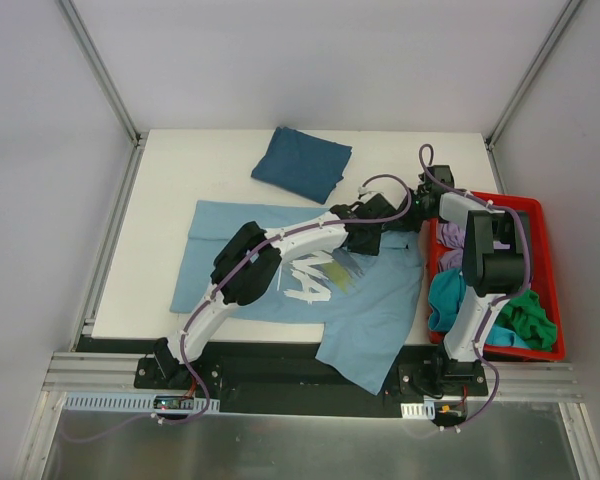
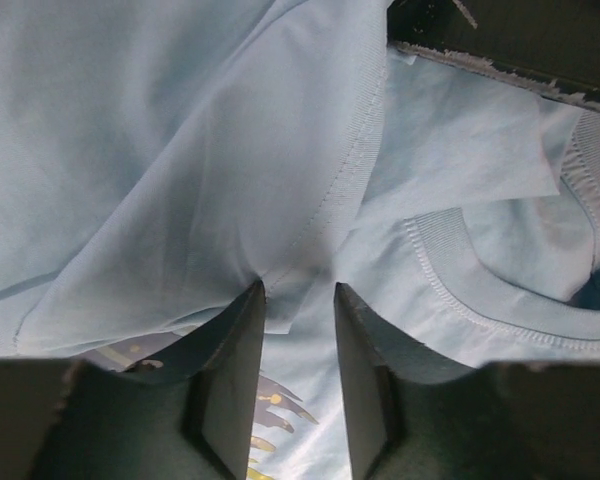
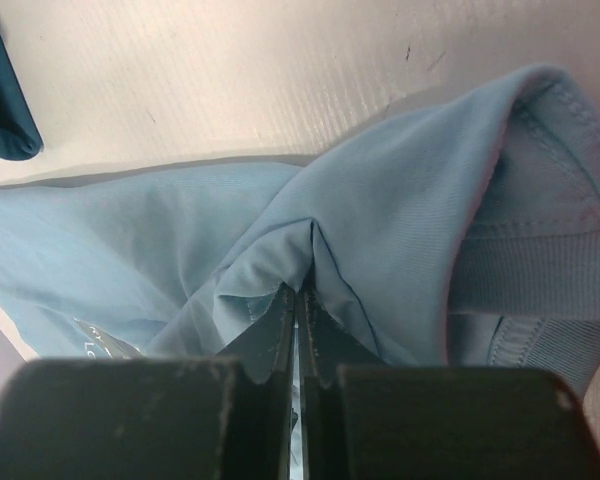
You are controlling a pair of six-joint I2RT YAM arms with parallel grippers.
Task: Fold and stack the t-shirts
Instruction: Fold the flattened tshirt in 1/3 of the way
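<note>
A light sky-blue t-shirt (image 1: 380, 310) with white chest print lies spread on the white table, its lower right part hanging over the near edge. My left gripper (image 1: 372, 238) is open over the shirt near its collar. In the left wrist view (image 2: 298, 288) a fold of the shirt (image 2: 160, 150) lies at its fingertips. My right gripper (image 1: 418, 220) is just to the right. In the right wrist view (image 3: 300, 290) it is shut on a pinched ridge of the same shirt (image 3: 400, 180). A folded dark teal-blue t-shirt (image 1: 302, 163) lies at the back.
A red plastic bin (image 1: 552, 300) stands at the right table edge with lilac (image 1: 452, 236), turquoise (image 1: 446, 298) and green (image 1: 528, 318) t-shirts in it. The dark teal shirt's corner shows in the right wrist view (image 3: 0, 100). Bare table lies at the back left.
</note>
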